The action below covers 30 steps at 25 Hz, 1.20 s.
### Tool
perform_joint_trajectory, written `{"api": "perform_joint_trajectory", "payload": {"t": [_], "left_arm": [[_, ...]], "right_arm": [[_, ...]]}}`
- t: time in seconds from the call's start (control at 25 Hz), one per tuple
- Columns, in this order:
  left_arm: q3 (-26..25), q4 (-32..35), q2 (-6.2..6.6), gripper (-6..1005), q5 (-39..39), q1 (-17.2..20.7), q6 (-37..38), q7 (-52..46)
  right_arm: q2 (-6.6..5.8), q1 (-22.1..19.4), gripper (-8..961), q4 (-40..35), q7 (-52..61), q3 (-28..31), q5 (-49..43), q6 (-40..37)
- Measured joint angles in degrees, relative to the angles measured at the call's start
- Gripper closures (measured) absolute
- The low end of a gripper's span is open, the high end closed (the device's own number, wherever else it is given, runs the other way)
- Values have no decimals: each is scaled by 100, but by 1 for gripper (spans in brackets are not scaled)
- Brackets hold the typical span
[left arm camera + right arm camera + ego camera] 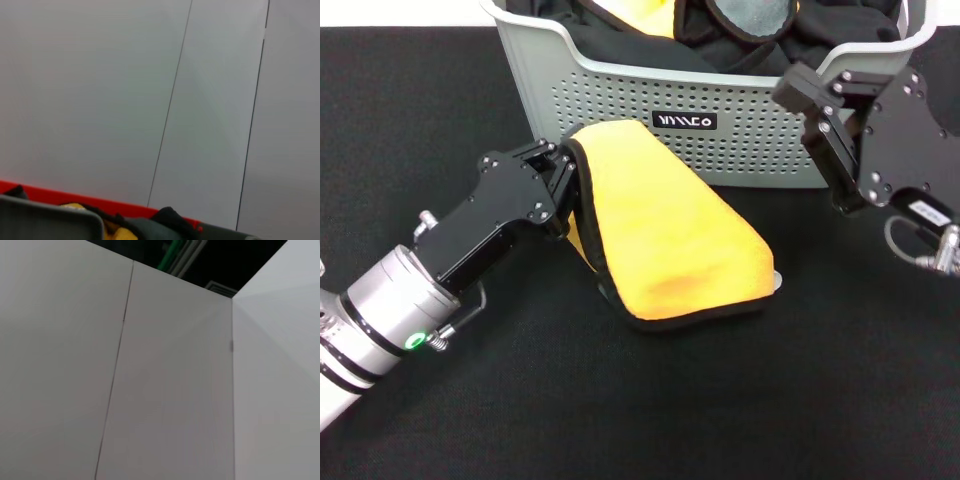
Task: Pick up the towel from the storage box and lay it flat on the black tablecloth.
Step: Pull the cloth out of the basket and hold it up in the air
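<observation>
Left gripper [563, 185] clamped the soft yellow towel [665, 235] over the matte black tablecloth [440, 110]; right gripper [810, 95], state unclear, hovered beside the perforated storage box [620, 95].

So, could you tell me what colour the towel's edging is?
Black, a thin trim around the yellow-orange towel; the head view shows it best.

Towel [665, 230]: yellow-orange face with a thin black stitched edge. Box [620, 90]: light grey plastic with rows of small holes and a black label with white logo; the tablecloth [800, 400] is plain matte black. Both grippers are black.
</observation>
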Motion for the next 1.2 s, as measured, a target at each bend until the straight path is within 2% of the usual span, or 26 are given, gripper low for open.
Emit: {"api": "perform_joint_trajectory", "payload": {"t": [0.24, 0.48, 0.64, 0.72, 0.8, 0.88, 1.08, 1.2], "left_arm": [[1, -154, 0, 908, 0, 2, -87, -3], [0, -176, 0, 855, -14, -43, -374, -59], [-34, -135, 0, 754, -103, -59, -373, -73], [-57, -115, 0, 703, -267, -71, -326, -78], [-65, -105, 0, 652, -489, -101, -276, -95], [-68, -105, 1, 662, -652, -161, -251, -140], [-65, -60, 14, 686, -858, -354, 15, -322], [-49, 227, 33, 700, -873, -355, 264, -406]], "right_arm": [[-52, 361, 951, -88, 299, 27, 38, -32], [-3, 662, 948, -360, 538, 204, 37, -35], [11, 728, 946, -464, 568, 228, 43, -86], [73, 688, 945, -553, 571, 230, 46, -200], [234, 624, 944, -743, 563, 223, 33, -331], [364, 551, 943, -871, 502, 186, 14, -509], [394, 374, 941, -627, 329, 90, -6, -1176], [395, 329, 939, -550, 322, 0, -6, -1293]]}}
